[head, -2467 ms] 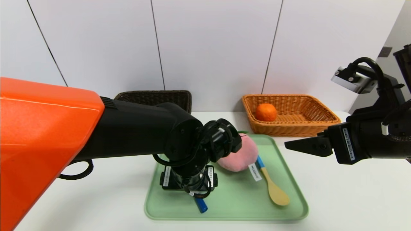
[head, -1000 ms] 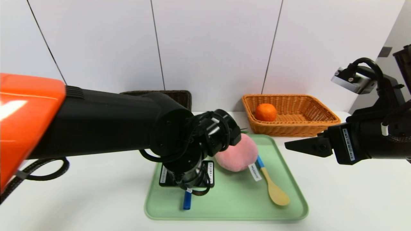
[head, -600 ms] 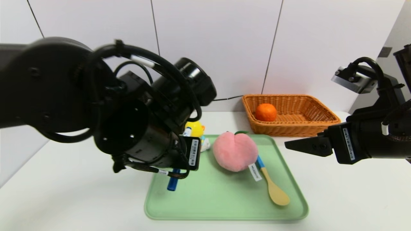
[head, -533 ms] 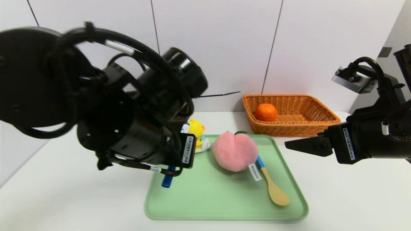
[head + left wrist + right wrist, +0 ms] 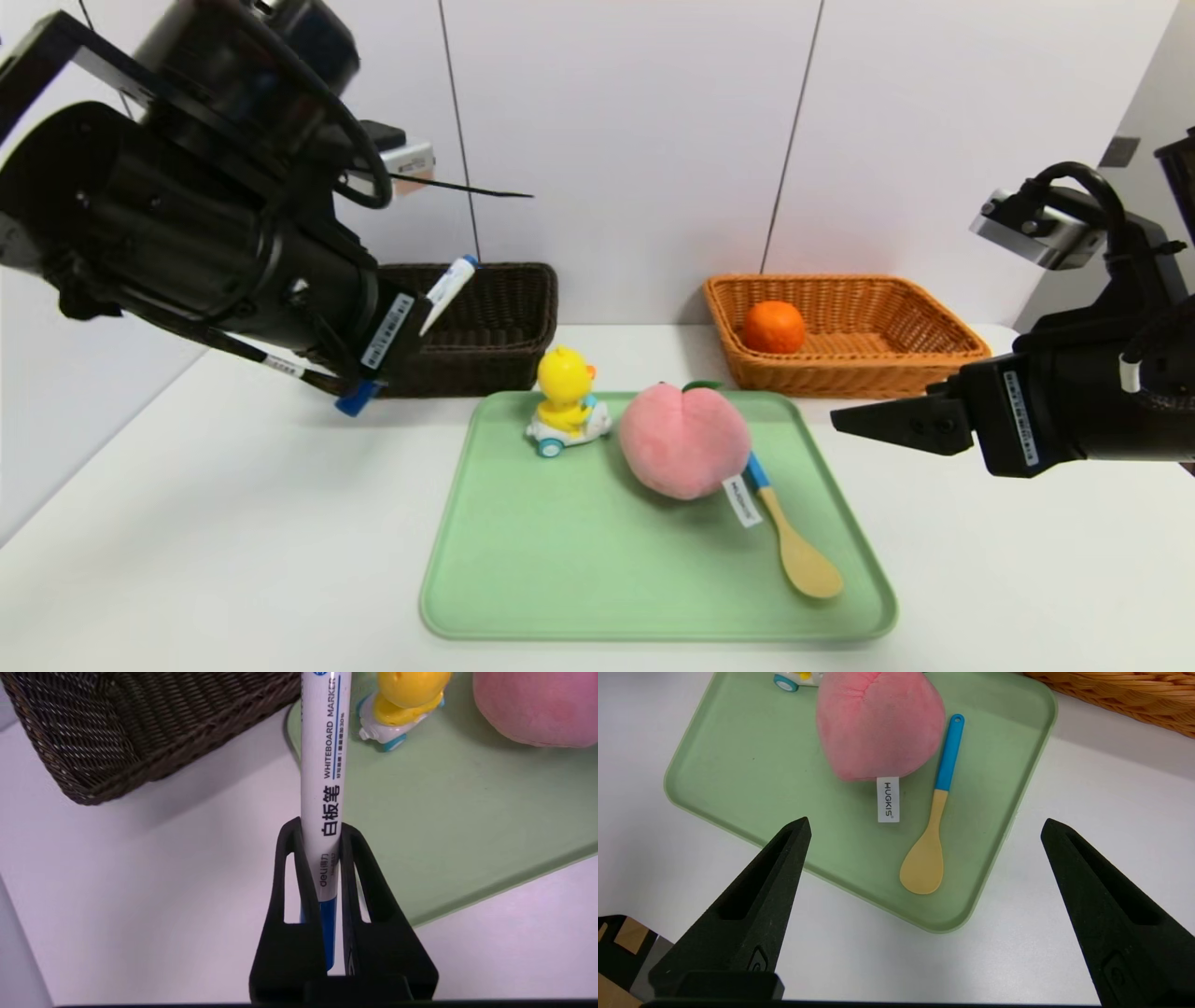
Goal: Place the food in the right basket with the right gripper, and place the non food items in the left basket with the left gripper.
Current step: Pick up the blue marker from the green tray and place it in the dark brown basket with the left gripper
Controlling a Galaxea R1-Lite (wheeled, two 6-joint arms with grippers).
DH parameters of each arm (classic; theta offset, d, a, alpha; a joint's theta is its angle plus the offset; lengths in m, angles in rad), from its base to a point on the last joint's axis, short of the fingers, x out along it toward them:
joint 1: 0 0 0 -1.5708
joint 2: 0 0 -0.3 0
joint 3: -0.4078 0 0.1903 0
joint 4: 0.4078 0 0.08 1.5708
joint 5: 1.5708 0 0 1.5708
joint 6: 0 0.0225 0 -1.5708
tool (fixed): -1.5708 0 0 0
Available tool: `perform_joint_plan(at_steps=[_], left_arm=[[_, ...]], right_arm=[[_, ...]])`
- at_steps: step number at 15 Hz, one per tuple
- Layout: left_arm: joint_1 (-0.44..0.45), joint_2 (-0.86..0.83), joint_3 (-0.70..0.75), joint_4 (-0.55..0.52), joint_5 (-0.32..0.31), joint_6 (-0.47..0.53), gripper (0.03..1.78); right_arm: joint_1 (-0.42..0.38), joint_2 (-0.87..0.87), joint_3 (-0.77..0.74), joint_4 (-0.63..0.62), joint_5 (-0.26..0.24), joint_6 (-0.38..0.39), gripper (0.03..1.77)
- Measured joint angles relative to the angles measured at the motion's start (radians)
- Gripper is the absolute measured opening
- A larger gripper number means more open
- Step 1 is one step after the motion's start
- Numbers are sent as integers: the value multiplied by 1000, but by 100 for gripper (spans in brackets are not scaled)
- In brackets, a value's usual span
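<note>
Marker (image 5: 322, 788) is sitting clamped in the left gripper (image 5: 321, 833), hanging in the air just before the dark basket (image 5: 485, 322) at the table's (image 5: 233, 523) back edge. Right gripper (image 5: 924, 833) is hovering wide apart beside the tray's (image 5: 597, 560) right edge.

White flat tabletop (image 5: 233, 523) carries three things; dark brown woven wicker basket (image 5: 485, 327) at back edge, left; orange-tan woven wicker basket (image 5: 840, 336) at back edge, right; pale green rounded plastic tray (image 5: 653, 569) centre, toward front edge.
</note>
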Motion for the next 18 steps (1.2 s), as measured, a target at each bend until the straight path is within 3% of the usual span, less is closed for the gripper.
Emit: perform_joint_plan(at_steps=[4, 8, 15, 18], left_arm=[[168, 29, -50, -21, -150, 304, 16], [261, 104, -139, -36, -272, 573, 16], [325, 275, -267, -72, -310, 908, 16], [343, 353, -271, -146, -309, 963, 16]], right_arm=[[0, -3, 1, 0, 0, -4, 170], [0, -13, 6, 1, -6, 1, 170], [-9, -40, 27, 0, -10, 3, 170], [-13, -44, 34, 1, -11, 5, 170]])
